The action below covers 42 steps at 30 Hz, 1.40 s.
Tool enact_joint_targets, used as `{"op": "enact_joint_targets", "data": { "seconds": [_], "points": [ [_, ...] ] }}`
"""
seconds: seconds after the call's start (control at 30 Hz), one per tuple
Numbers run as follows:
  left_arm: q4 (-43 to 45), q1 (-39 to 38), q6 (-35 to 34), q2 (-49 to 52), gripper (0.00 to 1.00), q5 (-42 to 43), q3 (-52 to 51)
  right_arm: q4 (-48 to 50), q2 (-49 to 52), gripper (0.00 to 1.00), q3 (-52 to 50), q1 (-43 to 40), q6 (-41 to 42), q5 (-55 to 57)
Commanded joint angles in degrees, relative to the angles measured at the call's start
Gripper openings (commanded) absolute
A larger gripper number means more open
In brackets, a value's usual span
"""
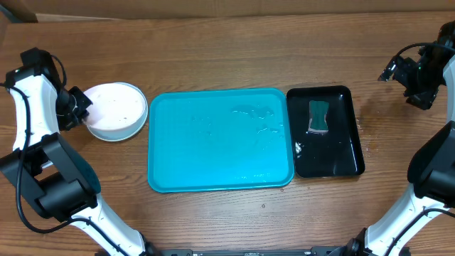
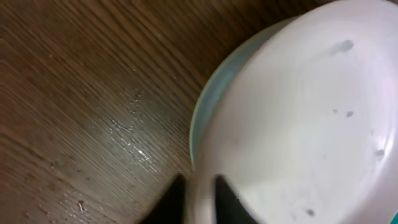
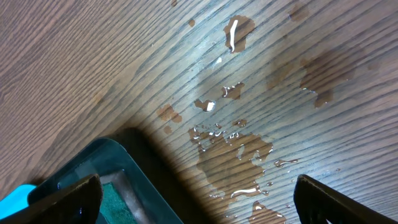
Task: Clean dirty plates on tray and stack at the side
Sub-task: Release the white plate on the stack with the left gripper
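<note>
Left gripper [image 2: 200, 200] straddled the rim of the white plate [image 2: 298, 124], pinch or slack unclear; a clean release meant parting fully, then backing out straight up. Right gripper [image 3: 199, 199] gaped empty.

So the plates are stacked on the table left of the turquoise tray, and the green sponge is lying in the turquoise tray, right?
Not quite: the green sponge lies in the black tray, right of the turquoise tray, as the overhead view shows. The plates are indeed stacked on the table left of the turquoise tray.
</note>
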Motion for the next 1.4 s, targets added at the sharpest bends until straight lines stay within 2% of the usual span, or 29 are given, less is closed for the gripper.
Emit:
{"op": "enact_joint_targets", "data": {
  "seconds": [0.0,0.07,0.23,0.33,0.7,1.37],
  "points": [
    [0.37,0.2,-0.81,0.22,0.7,0.31,-0.02,0.15,-0.57,1.0,0.11,0.2,0.07,-0.44],
    [0.81,0.2,1.27,0.2,0.88,4.0,-0.02,0.15,-0.57,1.0,0.11,0.2,0.07,-0.44],
    [1.79,-0.2,8.92,0.22,0.95,16.04,-0.02,0.15,-0.57,1.0,0.11,0.2,0.07,-0.44],
    [1.81,-1.01,11.3,0.22,0.99,20.28,-0.02,0.15,-0.57,1.0,0.11,0.2,0.07,-0.44],
    [1.9,-5.81,11.23,0.2,1.0,20.61,-0.02,0.15,-0.57,1.0,0.11,0.2,0.07,-0.44],
    [1.88,-6.01,11.26,0.2,1.0,20.59,-0.02,0.15,-0.57,1.0,0.11,0.2,0.07,-0.44]
  ]
}}
